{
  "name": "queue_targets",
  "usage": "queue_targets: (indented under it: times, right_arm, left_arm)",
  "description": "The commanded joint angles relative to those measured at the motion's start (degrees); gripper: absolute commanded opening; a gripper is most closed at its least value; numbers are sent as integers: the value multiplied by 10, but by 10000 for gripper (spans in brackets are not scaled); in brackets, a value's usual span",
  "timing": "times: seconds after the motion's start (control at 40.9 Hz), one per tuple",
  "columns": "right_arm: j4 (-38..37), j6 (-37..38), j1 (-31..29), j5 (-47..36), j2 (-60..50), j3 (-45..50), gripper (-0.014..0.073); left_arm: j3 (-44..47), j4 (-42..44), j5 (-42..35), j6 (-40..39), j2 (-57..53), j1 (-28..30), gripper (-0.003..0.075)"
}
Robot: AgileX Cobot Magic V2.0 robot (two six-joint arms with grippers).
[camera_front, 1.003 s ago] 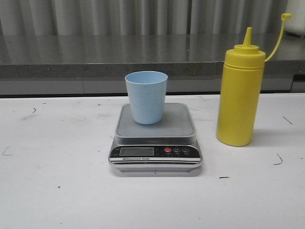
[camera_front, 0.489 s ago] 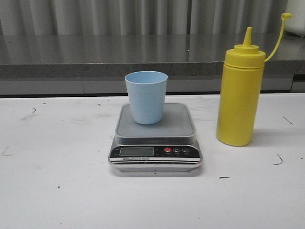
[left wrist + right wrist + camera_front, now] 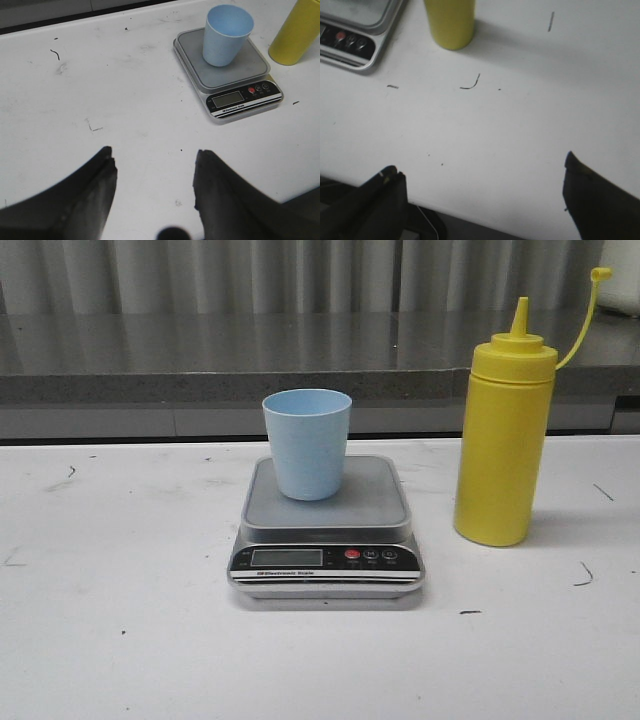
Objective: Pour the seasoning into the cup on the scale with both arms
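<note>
Nothing is changing across the last second in the front view: the light blue tapered plastic cup is sitting upright on the grey platform of the flat silver digital scale at frame centre, exactly as it was. The tall yellow squeeze bottle of seasoning is standing upright at the right of the frame, just beside the scale but not touching it, its tethered cap hanging off the nozzle at upper right. No arm is entering the front view.

Left gripper: fingers half open, holding nothing, hanging over bare white table; cup and scale are lying in the upper right of its picture, well apart from it.

Right gripper: also released and empty, fingers at the lower corners of its picture; the bottle's base is showing at top centre, some way off.

Reading: the task is judged not yet begun. No contact, no pour; cup appears empty. Likely next step: the right arm reaching for the bottle, the nearer one to it.
</note>
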Motion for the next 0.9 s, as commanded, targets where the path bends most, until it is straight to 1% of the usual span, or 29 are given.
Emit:
queue_targets:
  times: [0.0, 0.147, 0.342, 0.44, 0.465, 0.611, 0.758, 0.881]
  right_arm:
    - [-6, -10, 27, -3, 31, -43, 664]
    - [0, -10, 33, -58, 62, -57, 664]
    - [73, -10, 33, -195, 89, -32, 664]
    - [79, -14, 33, -301, 99, 16, 664]
    - [79, -14, 33, -317, 102, 29, 664]
    - [81, -14, 33, -517, 126, 138, 664]
    - [80, -14, 39, -642, 171, 205, 664]
    - [75, -14, 56, -718, 220, 224, 664]
  left_arm:
    - [-13, 1, -37, -6, 1, 2, 356]
    - [-13, 1, -37, -6, 1, 2, 356]
    - [-13, 1, -37, -6, 1, 2, 356]
    - [-13, 1, -37, -6, 1, 2, 356]
    - [-13, 1, -37, -6, 1, 2, 356]
    - [-13, 1, -37, -6, 1, 2, 356]
    - [-13, 1, -37, -6, 1, 2, 356]
    - [-13, 1, -37, -6, 1, 2, 356]
